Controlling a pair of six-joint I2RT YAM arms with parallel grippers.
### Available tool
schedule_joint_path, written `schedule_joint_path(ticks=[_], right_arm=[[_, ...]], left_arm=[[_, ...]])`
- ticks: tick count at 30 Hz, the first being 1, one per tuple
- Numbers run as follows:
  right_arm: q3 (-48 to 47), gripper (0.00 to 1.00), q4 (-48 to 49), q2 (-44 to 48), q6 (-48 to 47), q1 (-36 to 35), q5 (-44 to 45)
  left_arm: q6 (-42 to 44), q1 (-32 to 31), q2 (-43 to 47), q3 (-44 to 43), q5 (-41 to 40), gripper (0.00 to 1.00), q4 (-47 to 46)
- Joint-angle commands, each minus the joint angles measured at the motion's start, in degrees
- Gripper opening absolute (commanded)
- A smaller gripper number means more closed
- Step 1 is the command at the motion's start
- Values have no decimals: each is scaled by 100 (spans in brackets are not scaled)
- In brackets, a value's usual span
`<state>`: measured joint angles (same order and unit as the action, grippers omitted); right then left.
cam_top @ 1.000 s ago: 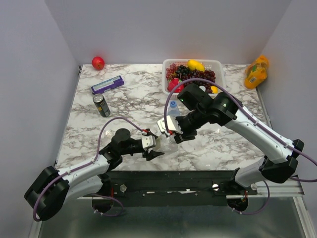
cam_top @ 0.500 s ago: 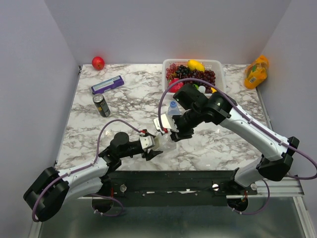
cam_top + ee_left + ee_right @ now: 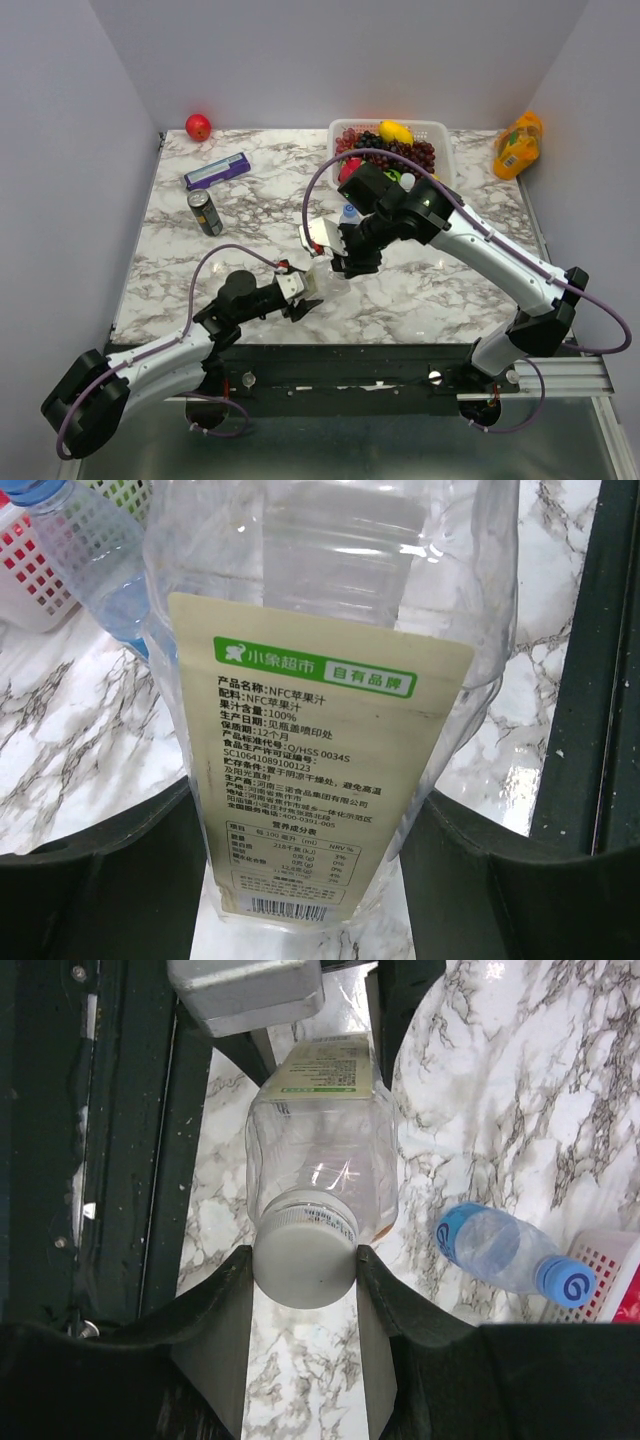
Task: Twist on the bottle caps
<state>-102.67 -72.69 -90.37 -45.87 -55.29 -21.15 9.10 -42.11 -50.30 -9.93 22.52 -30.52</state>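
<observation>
A clear bottle (image 3: pixel 330 730) with a yellow-green label is held up above the table. My left gripper (image 3: pixel 310 880) is shut on its lower body, a finger on each side. From above, my right gripper (image 3: pixel 305 1280) is shut on the white bottle cap (image 3: pixel 305 1265), which sits on that bottle's (image 3: pixel 320 1150) neck. In the top view both grippers meet at the bottle (image 3: pixel 318 280), and the right arm hides most of it. A blue-labelled bottle (image 3: pixel 500 1250) with a blue bottle cap (image 3: pixel 565 1282) on it stands just beyond, near the basket.
A white basket (image 3: pixel 440 130) of fruit sits at the back. An orange juice bottle (image 3: pixel 518 145) is at the far right. A dark can (image 3: pixel 205 212), a purple box (image 3: pixel 217 171) and a red apple (image 3: pixel 198 127) are at the left. A dark rail (image 3: pixel 340 355) runs along the near edge.
Both grippers and the bottle between them have shifted a little to the left. The right wrist has swung left over the bottle. Neither grip has changed.
</observation>
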Motion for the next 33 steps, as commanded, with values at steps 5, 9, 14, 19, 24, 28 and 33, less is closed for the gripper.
schedule_joint_path(ticks=[5,9,14,19,24,28,33], right_arm=[[169,36,-958,-95,1062,158,102],[11,38,-958,-192,1194,176,137],[-218,38,-1098,-358,1256,176,216],[-332,38,-1186,-499,1816,176,374],[-262,38,-1292,-587,2231,167,515],[-174,38,-1380,-614,2424,176,585],[-69,43,-1380,-614,2460,176,594]], left_arm=[[-216,45,680,-70,-477,0,-1035],[-260,45,601,-96,-425,0,-1157],[-418,45,408,-123,-433,0,-1333],[-418,54,267,-79,-424,0,-1421],[-400,54,153,44,-494,0,-1535],[-401,53,-84,167,-574,0,-1816],[-470,54,-243,202,-547,0,-1931]])
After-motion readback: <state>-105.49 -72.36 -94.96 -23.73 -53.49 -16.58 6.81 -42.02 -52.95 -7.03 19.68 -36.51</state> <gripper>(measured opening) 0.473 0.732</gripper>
